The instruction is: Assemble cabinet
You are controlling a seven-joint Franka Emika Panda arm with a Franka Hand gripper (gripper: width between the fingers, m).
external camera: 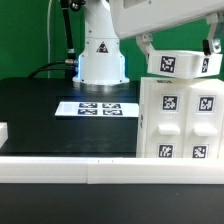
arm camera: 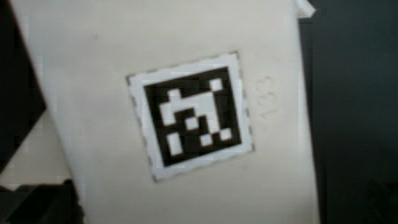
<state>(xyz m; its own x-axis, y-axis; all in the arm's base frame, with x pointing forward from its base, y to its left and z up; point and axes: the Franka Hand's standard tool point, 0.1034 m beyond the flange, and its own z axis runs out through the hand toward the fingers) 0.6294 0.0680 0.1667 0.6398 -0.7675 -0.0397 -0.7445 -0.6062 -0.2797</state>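
Claw (external camera: 179, 47) jaws wide apart, at top of cabinet (external camera: 180, 120), exterior view's right. Wrist view: tagged white panel close up. Marker board (external camera: 98, 107) flat on black table (external camera: 35, 110).

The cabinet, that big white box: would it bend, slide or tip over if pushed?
The cabinet looks like hard moulded plastic, so it is probably stiff. Its wide, boxy shape suggests it would slide rather than tip. Its smooth faces may be slippery.
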